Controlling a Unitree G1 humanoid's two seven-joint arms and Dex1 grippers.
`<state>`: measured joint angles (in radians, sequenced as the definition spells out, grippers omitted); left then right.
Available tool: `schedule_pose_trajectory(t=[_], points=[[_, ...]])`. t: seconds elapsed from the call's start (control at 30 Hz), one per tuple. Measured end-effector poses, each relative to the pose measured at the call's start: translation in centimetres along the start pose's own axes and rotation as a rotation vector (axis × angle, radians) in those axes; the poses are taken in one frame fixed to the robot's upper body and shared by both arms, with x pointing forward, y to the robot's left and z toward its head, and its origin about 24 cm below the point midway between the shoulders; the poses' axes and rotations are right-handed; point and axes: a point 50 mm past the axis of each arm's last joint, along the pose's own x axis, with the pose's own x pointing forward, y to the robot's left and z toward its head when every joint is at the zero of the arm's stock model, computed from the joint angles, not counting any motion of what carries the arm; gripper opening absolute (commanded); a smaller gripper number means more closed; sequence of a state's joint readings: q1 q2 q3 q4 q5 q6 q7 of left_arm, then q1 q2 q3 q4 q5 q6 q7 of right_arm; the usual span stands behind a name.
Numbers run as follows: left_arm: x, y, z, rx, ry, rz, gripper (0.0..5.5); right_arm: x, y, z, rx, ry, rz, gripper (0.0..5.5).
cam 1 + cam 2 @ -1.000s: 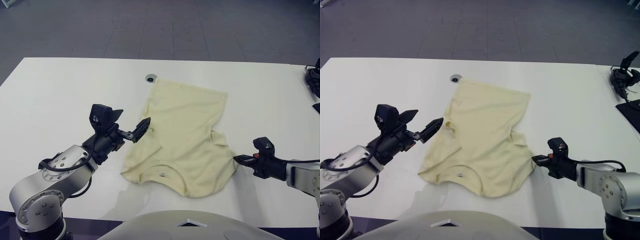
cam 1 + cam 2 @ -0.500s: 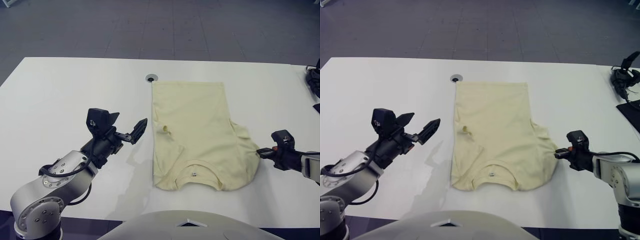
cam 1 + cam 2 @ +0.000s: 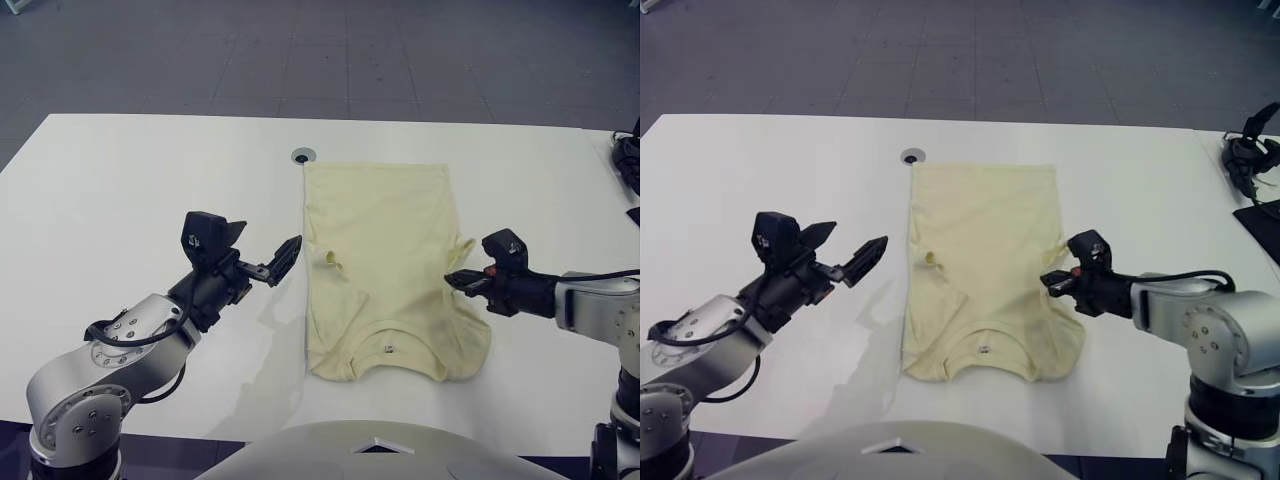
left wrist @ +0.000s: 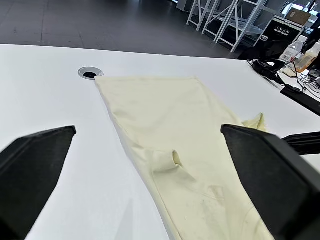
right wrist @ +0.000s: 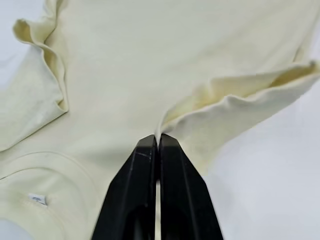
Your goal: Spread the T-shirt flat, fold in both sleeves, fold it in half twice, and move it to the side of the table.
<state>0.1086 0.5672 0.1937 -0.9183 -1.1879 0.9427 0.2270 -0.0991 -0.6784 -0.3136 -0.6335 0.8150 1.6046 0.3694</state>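
A pale yellow T-shirt (image 3: 385,250) lies on the white table (image 3: 140,180), collar (image 3: 388,345) toward me and hem at the far end. Its left sleeve (image 4: 167,160) is folded onto the body. My right gripper (image 3: 450,279) is shut on the right sleeve's edge (image 5: 210,107), holding it slightly raised at the shirt's right side. My left gripper (image 3: 262,243) hovers open just left of the shirt, holding nothing; in the left wrist view its fingers (image 4: 37,160) frame the shirt's left edge.
A round cable grommet (image 3: 303,156) sits in the table just beyond the shirt's far left corner. Black cables (image 3: 1245,155) lie at the table's right edge. Wide bare table stretches to the left and far side.
The skewed, rumpled shirt was pulled straight as my right gripper drew it rightward. That gripper has since come back inward with the right sleeve. My left gripper stayed open, shifting only slightly.
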Motion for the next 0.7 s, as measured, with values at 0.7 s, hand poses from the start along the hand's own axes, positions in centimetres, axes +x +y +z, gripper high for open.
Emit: schedule_pose_trajectory(t=[0.7], points=[[0.5, -0.2, 0.0, -0.013, 0.001, -0.02, 5.4, 2.0, 1.8, 3.9, 0.139, -0.204, 0.24, 1.99]])
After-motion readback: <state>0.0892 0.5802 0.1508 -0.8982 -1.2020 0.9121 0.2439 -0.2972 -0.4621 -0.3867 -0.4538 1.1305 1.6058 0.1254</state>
